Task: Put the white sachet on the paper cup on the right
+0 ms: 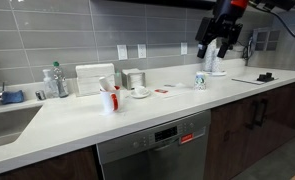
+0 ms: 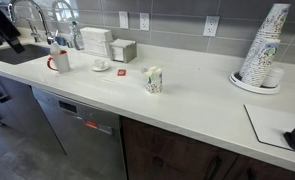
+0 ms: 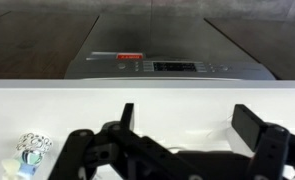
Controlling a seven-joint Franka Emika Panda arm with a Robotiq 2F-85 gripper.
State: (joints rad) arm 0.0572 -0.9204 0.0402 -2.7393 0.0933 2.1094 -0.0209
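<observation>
The sachet [image 1: 160, 91], faint against the white, looks to lie flat on the counter [image 1: 107, 125] just beside the cup [image 1: 201, 78]. My tool [image 3: 187, 125] hangs well above, jaws wide apart and empty. I should come straight down over the sachet and pinch it low.

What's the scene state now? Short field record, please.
surface: white countertop
gripper: open, raised well above the counter, holding nothing visible
patterned paper cup: upside down, mid-counter, standing alone
cup stack: stands on a plate
mug: beside the sink
white sachet: faint, on the counter near the patterned cup
</observation>
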